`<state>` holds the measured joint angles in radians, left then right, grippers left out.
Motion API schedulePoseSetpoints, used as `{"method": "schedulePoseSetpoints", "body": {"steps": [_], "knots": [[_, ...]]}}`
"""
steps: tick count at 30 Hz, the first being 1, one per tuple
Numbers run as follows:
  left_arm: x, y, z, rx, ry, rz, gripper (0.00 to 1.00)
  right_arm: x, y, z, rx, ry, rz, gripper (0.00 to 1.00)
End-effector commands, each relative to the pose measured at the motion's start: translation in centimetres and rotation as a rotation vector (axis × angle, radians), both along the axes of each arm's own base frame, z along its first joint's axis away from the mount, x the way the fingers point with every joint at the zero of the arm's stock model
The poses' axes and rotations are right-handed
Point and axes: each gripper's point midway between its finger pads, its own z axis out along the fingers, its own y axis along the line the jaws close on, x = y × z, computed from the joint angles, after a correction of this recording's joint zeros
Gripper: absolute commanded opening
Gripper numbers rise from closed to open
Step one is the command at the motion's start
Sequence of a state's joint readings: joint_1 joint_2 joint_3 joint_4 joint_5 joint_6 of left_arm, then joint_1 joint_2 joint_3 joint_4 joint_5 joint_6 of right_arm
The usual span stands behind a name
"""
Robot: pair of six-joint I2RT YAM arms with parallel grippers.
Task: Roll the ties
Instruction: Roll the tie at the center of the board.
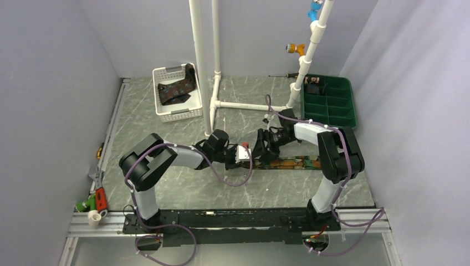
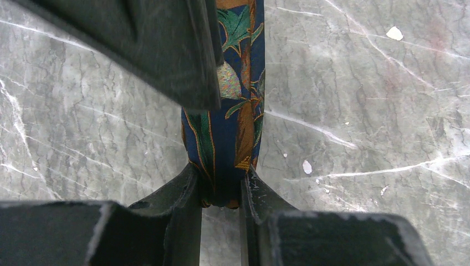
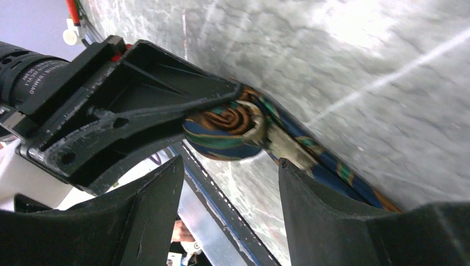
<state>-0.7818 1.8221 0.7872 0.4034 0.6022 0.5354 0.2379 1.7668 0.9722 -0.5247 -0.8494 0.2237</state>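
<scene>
Starting at the far left corner of the table (image 1: 221, 183), a second tie (image 1: 176, 90) lies crumpled in the white basket (image 1: 178, 115), not yet rolled. Toward the middle, the left gripper (image 2: 221, 184) is clamped on the rolled end of the orange-and-teal tie (image 1: 296, 162), with the small coil (image 3: 230, 130) pinched between its fingers just above the surface. The risk sits here. The pinch looks to catch the coil across one narrow band only, so the inner turns could spring loose or telescope out sideways if the arm twists or lifts. Just to the right, the right gripper (image 3: 230, 164) stands with its jaws apart, straddling the coil without touching it, so it gives no support. The unrolled length trails flat along the table toward the right edge. Dragging on the surface, it could skew and wind on crooked.
</scene>
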Motion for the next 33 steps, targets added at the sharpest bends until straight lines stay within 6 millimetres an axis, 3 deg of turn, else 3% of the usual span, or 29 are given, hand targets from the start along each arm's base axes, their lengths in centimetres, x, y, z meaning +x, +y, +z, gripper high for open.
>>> {"method": "schedulePoseSetpoints", "body": {"steps": [1,6,10,13,15,18,22,27,28,33], "knots": [[-2.6,3.9,-5.5,0.216,0.125,0.019,0.14,0.5,2.5,0.2,0.05,-0.032,0.027,0.65],[-2.7,4.0,-5.7,0.225,0.133,0.013,0.15,0.6,2.2,-1.3,-0.009,-0.025,0.024,0.61],[-2.6,3.9,-5.7,0.224,0.131,0.014,0.15,0.3,1.4,-2.4,-0.068,-0.031,0.022,0.3],[-2.7,3.8,-5.7,0.222,0.135,0.012,0.16,0.2,0.9,-3.3,-0.103,-0.026,0.022,0.01],[-2.5,3.7,-5.5,0.213,0.137,0.014,0.24,0.0,0.7,-3.8,-0.117,-0.014,0.031,0.0],[-1.8,3.3,-4.2,0.154,0.14,0.019,0.45,-0.3,-0.2,-4.9,-0.154,0.019,0.032,0.0],[0.1,1.8,-0.3,0.014,0.116,0.042,0.71,-0.6,-2.3,-6.1,-0.22,0.058,0.021,0.0],[0.2,0.1,2.9,-0.107,0.105,0.009,0.95,-0.3,-4.3,-7.2,-0.32,0.063,0.001,0.0],[0.1,-0.2,3.0,-0.117,0.112,0.003,0.99,-0.2,-4.6,-7.4,-0.342,0.06,-0.002,0.0],[0.0,-2.1,3.1,-0.167,0.135,-0.025,0.99,-0.1,-6.2,-8.6,-0.445,0.054,0.003,0.0]]}}
